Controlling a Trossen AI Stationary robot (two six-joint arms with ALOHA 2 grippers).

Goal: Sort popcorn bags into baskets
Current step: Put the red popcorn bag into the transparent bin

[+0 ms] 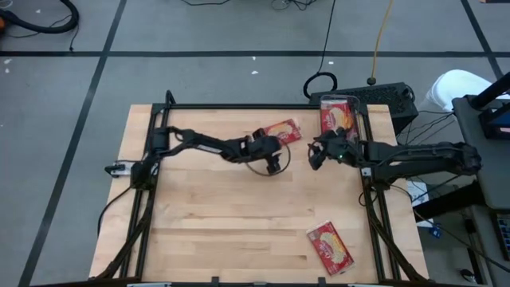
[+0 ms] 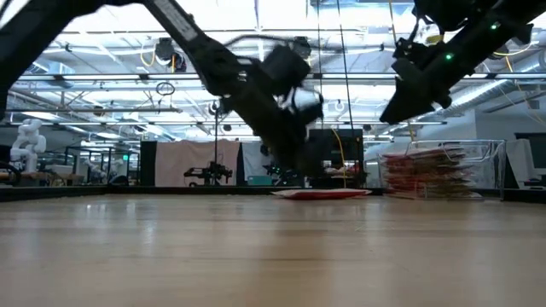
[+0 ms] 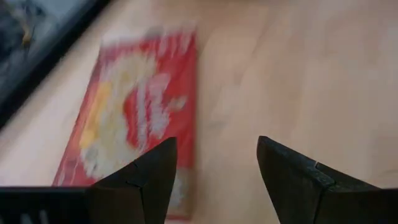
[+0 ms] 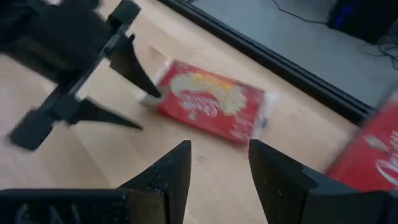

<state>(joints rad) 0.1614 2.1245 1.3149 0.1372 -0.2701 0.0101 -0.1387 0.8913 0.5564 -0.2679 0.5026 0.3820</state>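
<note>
Left gripper (image 3: 214, 180) hung open, empty, over 1 popcorn bag (image 3: 134, 118); should straddle its edge squarely before closing.

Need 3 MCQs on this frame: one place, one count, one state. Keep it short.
1. Where does the basket stand?
A. far right corner of the table
B. table centre
C. near left corner

2. How many popcorn bags lie loose on the wood, outside the basket?
A. none
B. two
C. five

3. How do the left gripper's jaws stand?
A. shut on a bag
B. open, holding nothing
C. shut, empty

Key:
1 A, the high view shows it at the far right edge.
2 B, one bag lies beside the left gripper and one bag by the near edge.
3 B, the left wrist view shows bare wood between the jaws.
</note>
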